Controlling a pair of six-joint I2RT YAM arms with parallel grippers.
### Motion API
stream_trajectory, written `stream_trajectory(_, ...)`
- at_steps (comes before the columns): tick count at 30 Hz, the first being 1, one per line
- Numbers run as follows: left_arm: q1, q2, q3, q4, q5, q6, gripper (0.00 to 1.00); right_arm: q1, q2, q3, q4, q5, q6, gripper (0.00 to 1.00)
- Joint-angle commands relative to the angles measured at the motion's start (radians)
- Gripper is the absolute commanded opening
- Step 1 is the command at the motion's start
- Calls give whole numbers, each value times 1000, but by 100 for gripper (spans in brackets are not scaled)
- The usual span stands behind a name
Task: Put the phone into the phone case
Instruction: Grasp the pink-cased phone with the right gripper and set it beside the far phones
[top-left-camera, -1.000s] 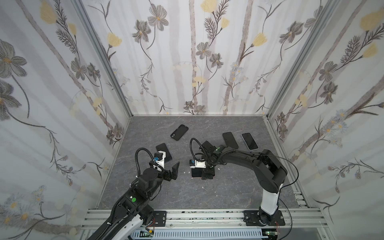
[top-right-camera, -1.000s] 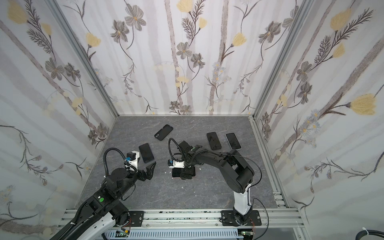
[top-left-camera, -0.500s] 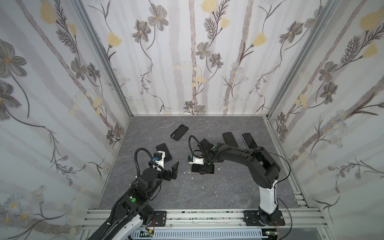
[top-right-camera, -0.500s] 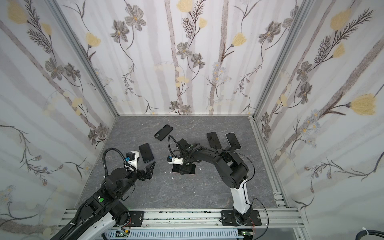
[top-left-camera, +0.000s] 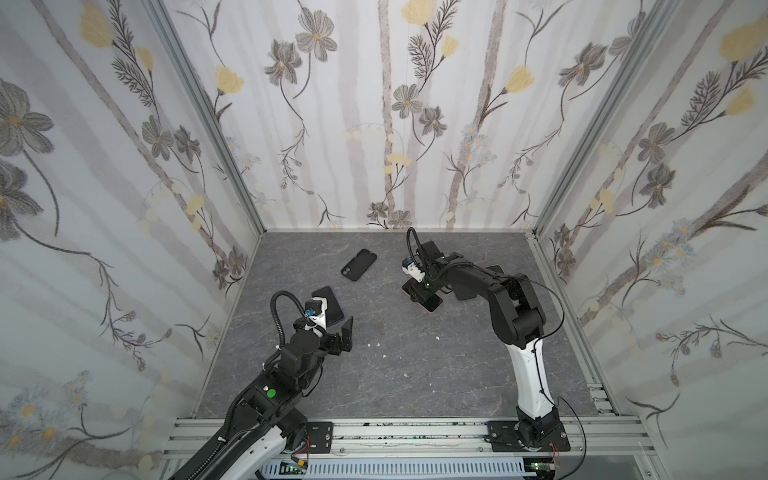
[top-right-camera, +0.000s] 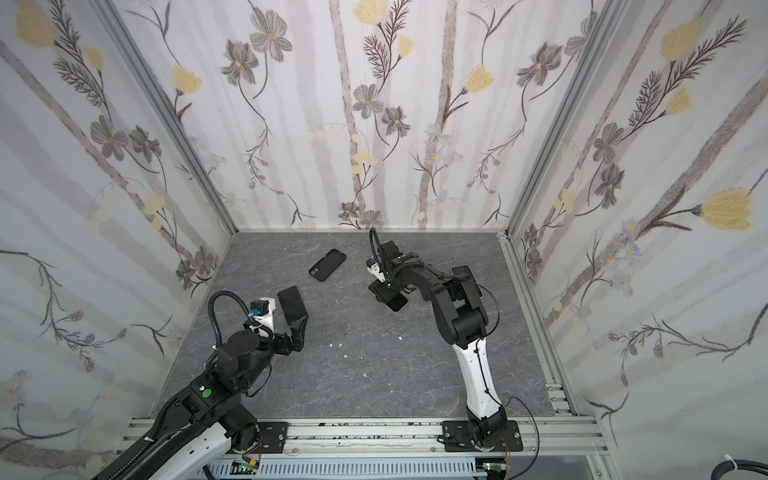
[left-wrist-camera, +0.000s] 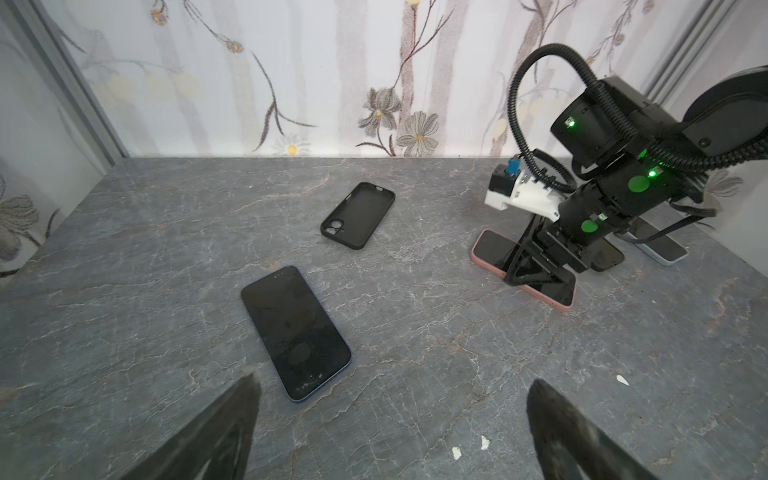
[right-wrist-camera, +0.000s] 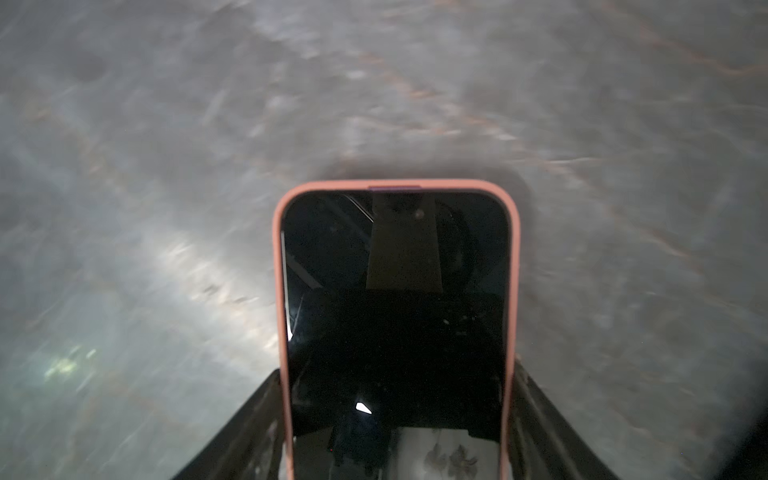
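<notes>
**Phone** (right-wrist-camera: 395, 270): pink rim, dark glossy screen facing up, lying flat. In a top view the phone (top-left-camera: 433, 306) has its long axis on a diagonal, far-left to near-right, with the free end pointing near-right.

**Loc.:** centre-right of table (top-left-camera: 415, 374), under the R arm. Resting on the table or just off it: cannot tell.

**R gripper** (right-wrist-camera: 397, 378): jaws closed on the phone's two long edges.

**Case** (left-wrist-camera: 358, 216): black, empty, open side up. It sits well apart from the phone, to the left & further back.

**L gripper** (left-wrist-camera: 392, 384): spread wide, holding nothing, near a 2nd phone (left-wrist-camera: 296, 332).

Blurred tabletop (right-wrist-camera: 166, 208) around edge-cropped phone (right-wrist-camera: 395, 332)
</notes>
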Motion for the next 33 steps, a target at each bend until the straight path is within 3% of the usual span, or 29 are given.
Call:
stream_trajectory(1,9,72,33,16,-64,-55,99,-37,75,81,-92,163,163,61)
stream_trajectory(6,63,261,125,-4,-45,-139,98,-83,125,177,-108,130,247,68)
stream_trajectory(10,126,420,213,-5,5,-189,96,-100,119,222,-117,102,282,83)
stream_trajectory(12,160,496,263,-2,40,-211,94,-101,92,228,-123,65,284,97)
stream_trajectory(13,178,537,291,1,61,-221,94,-99,71,225,-121,46,284,100)
stream_trajectory(20,310,871,511,6,228,-296,84,-82,-102,149,-98,6,297,100)
stream_trajectory(27,388,1260,821,-105,305,-338,72,-40,-359,-104,38,-74,297,99)
stream_trajectory(33,424,1488,993,-138,352,-379,65,3,-508,-290,92,-97,295,98)
